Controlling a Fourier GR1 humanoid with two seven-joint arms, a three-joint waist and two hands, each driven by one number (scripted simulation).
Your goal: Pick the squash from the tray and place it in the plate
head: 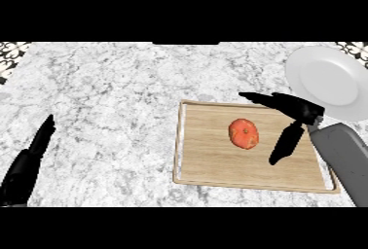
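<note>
An orange-red squash (244, 133) lies near the middle of a wooden tray (208, 160). My right hand (298, 112) hovers over the tray's right side, open, with fingers stretched left above the squash and the thumb pointing down to its right. Nothing is between them and the squash lies apart from both. A white plate (329, 80) rests on the counter at the upper right, just beyond the tray's far right corner. My left hand (28, 160) rests open at the lower left edge, far from the tray.
Grey-white marble counter (108, 97) spreads to the left of the tray. Patterned floor shows at both top corners. A dark notch sits at the counter's far edge in the middle.
</note>
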